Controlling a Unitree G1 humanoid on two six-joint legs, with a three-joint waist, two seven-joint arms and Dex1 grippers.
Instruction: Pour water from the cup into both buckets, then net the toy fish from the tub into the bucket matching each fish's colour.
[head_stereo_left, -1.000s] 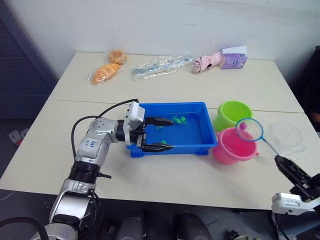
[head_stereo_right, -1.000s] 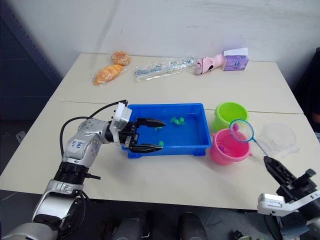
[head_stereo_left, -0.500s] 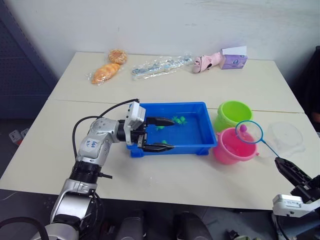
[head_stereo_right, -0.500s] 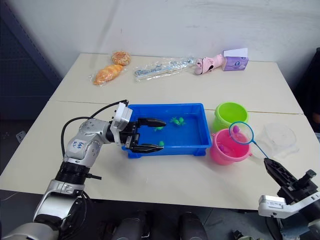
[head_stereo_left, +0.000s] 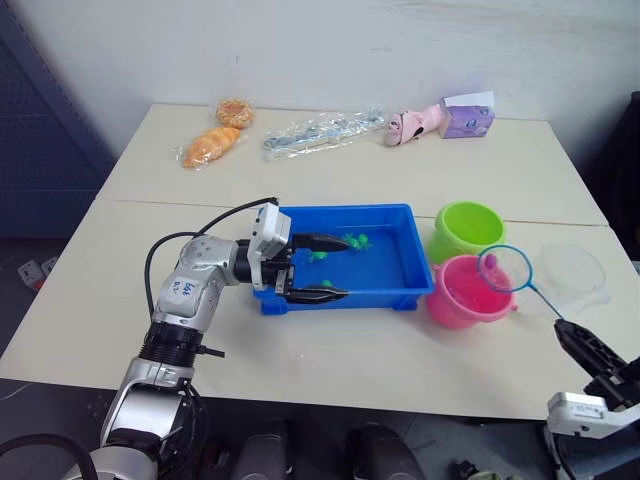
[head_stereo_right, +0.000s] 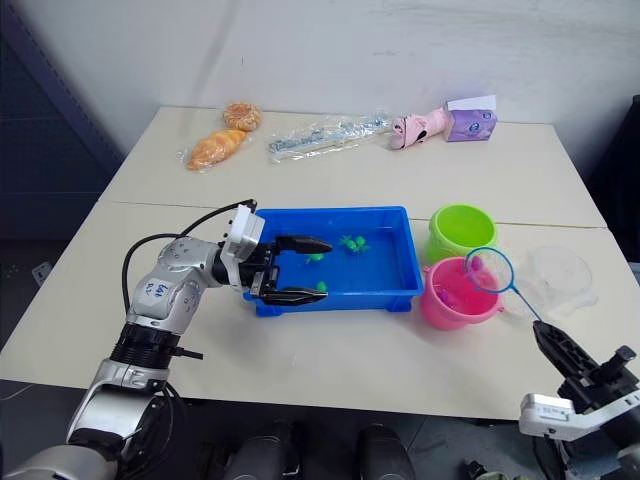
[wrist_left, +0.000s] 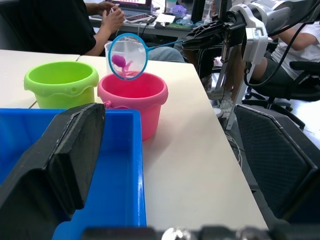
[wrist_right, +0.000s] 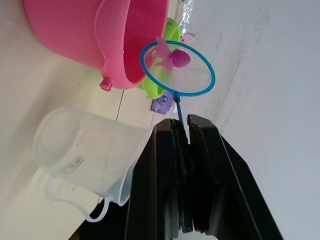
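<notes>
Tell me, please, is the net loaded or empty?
Loaded: a pink toy fish lies in the net, held above the pink bucket.

Plain white wall (head_stereo_left: 330, 45), 2 cream tables (head_stereo_left: 330, 370) pushed together, dark floor (head_stereo_left: 30, 270)

The left arm (head_stereo_left: 195, 285), at centre left of the left eye view, is built of rounded silver-grey shells joined by black rings. Its forearm shell bears a small blue handwritten mark. A thin black cable (head_stereo_left: 215, 222) arches from the elbow over to a white, boxy wrist block (head_stereo_left: 267, 228). The left gripper (head_stereo_left: 322, 268) has two long, tapered, glossy black fingers on a black base.

At the lower right corner, the right gripper (head_stereo_left: 585, 345) has the same black fingers, ribbed along their length, above a white housing (head_stereo_left: 578, 412). In the right wrist view its fingers (wrist_right: 165, 165) are flat-sided, matte black bars.
</notes>
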